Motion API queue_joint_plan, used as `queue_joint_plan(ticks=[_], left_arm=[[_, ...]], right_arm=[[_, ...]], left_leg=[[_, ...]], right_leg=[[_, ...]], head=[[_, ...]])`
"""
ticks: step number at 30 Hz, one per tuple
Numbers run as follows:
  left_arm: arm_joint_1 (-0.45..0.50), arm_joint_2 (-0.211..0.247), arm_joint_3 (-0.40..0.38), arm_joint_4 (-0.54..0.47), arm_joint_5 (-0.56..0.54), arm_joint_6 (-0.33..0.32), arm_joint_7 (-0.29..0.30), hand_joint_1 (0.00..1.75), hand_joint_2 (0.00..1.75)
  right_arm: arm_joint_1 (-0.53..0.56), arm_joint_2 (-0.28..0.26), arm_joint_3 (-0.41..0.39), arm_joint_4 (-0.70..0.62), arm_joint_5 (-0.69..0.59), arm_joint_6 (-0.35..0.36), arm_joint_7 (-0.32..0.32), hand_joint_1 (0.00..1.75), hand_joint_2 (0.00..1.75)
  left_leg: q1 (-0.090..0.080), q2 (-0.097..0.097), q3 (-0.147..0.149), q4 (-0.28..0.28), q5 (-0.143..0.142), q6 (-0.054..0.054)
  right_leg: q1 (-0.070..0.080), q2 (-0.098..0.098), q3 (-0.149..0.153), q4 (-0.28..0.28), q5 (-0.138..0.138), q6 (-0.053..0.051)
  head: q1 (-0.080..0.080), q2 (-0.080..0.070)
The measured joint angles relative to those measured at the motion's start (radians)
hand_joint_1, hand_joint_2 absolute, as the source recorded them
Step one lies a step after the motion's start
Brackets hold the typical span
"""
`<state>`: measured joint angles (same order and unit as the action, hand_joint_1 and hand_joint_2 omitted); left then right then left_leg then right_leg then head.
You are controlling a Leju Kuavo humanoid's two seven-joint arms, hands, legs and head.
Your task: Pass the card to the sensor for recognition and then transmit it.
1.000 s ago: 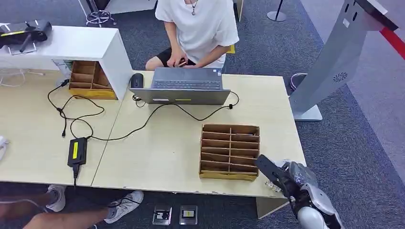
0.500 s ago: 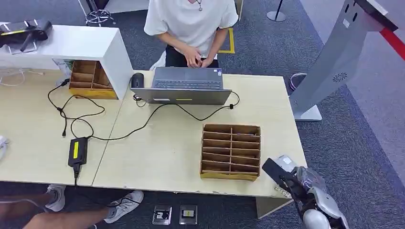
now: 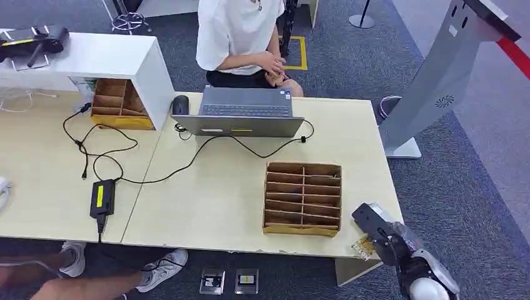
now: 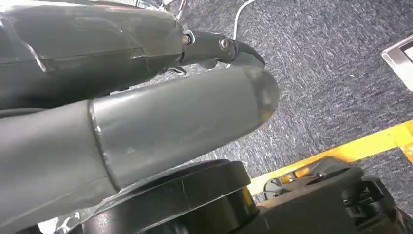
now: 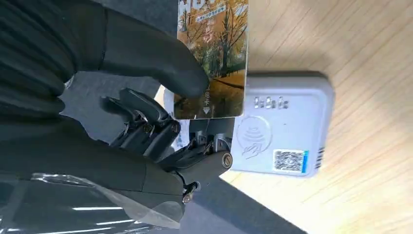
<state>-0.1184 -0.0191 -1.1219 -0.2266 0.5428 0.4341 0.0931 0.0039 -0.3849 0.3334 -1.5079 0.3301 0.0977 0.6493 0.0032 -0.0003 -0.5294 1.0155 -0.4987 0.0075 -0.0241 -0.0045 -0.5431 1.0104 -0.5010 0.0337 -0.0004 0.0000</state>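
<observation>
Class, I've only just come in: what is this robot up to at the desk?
The robot's right hand pinches a thin plastic card printed with autumn trees and holds it over a small white card reader with a wave symbol at the near right corner of the pale wooden table. The card overlaps the reader's edge; whether they touch is unclear. The left hand hangs over the carpet, holding nothing. A person in a white shirt sits behind an open grey laptop.
</observation>
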Motion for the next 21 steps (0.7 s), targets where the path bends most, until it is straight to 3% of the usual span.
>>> queue_joint_plan(ticks=[7,21], left_arm=[[0.000,0.004,-0.001,0.000,0.000,-0.001,-0.006,0.00,0.00],[-0.001,0.005,-0.002,0.000,-0.024,-0.002,-0.006,0.00,0.00]], right_arm=[[-0.002,-0.027,0.016,-0.080,-0.110,-0.034,-0.009,1.75,1.75],[-0.068,-0.042,0.040,-0.075,-0.008,-0.017,-0.005,1.75,1.75]], left_leg=[[-0.001,0.000,-0.001,0.000,0.000,0.001],[-0.002,0.000,-0.001,0.000,0.001,0.003]], right_leg=[[-0.001,0.000,0.000,0.000,0.000,0.000],[-0.001,0.000,0.000,-0.001,0.001,0.001]], head=[[0.000,0.000],[0.000,0.000]])
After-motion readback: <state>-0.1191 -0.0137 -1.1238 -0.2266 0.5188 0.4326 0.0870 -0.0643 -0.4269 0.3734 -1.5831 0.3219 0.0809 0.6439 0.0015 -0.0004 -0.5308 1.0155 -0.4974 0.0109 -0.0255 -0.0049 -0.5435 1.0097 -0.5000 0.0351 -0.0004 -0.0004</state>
